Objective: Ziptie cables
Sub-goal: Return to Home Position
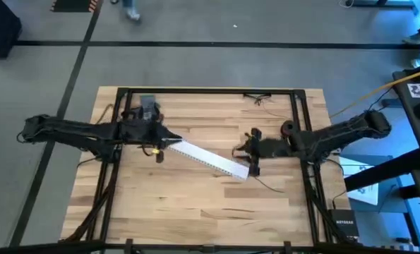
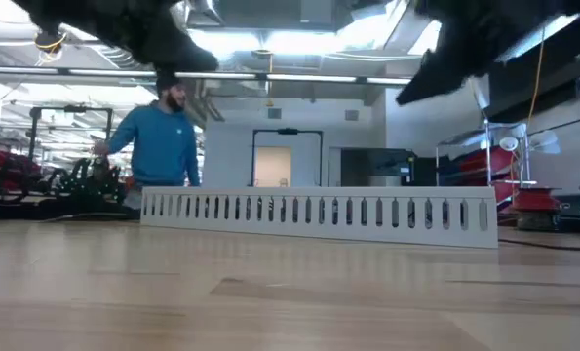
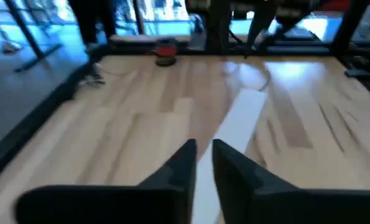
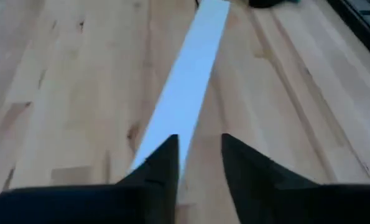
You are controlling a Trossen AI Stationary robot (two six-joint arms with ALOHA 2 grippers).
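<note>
High view shows the white cable duct (image 1: 210, 159) lying slantwise across the middle of the wooden counter (image 1: 195, 208), its lid on. The left hand (image 1: 173, 141) hangs at the duct's left end and the right hand (image 1: 250, 166) at its right end.

Left wrist view shows the left fingers (image 3: 178, 171) a narrow slit apart, pinching nothing, with the duct running away beneath them. Right wrist view shows the right fingers (image 4: 163, 165) spread somewhat wider, also empty, over the duct's other end.

Low view shows the duct's slotted side wall along the counter with both arms above it and not touching it. A person (image 2: 163, 141) in a blue top stands in the room behind.

A loose bunch of thin dark strands, possibly the cables (image 1: 256, 97), lies near the counter's far edge, well apart from the duct.
</note>
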